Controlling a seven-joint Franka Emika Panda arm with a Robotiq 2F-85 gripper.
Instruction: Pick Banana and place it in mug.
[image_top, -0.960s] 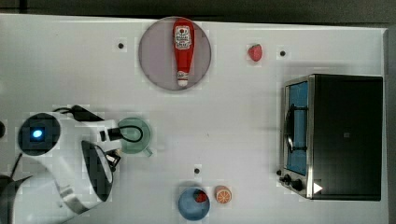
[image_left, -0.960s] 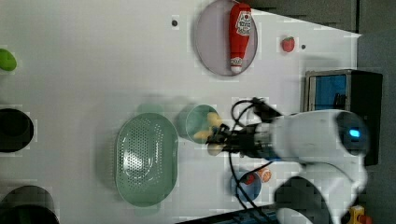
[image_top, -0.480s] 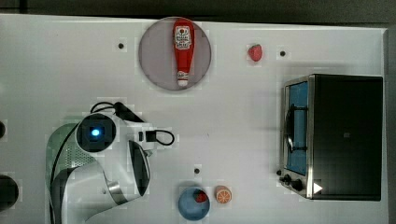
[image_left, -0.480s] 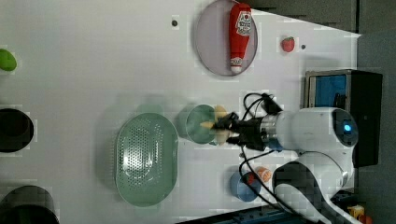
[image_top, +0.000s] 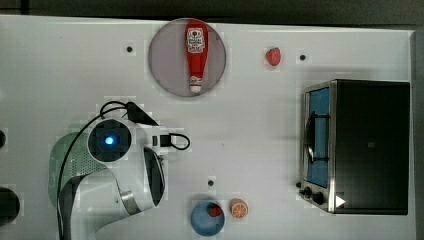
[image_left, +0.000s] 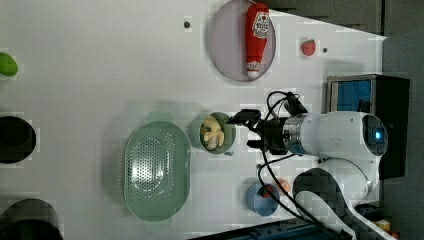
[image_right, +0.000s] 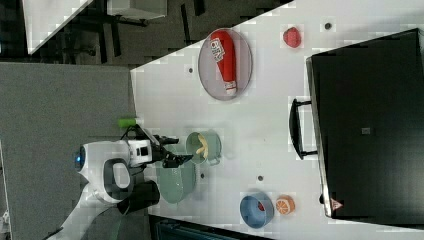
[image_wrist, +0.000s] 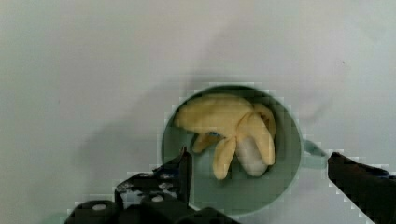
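banana (image_wrist: 233, 126) in mug (image_wrist: 289, 158)

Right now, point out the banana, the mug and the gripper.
banana (image_wrist: 233, 126): wrist view, on its peel, inside the mug.
mug (image_wrist: 286, 184): wrist view, on its inner wall.
gripper (image_wrist: 259, 161): wrist view, midway between its open fingertips, above the mug.

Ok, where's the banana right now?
The banana lies inside the mug, just right of the colander in the left view.
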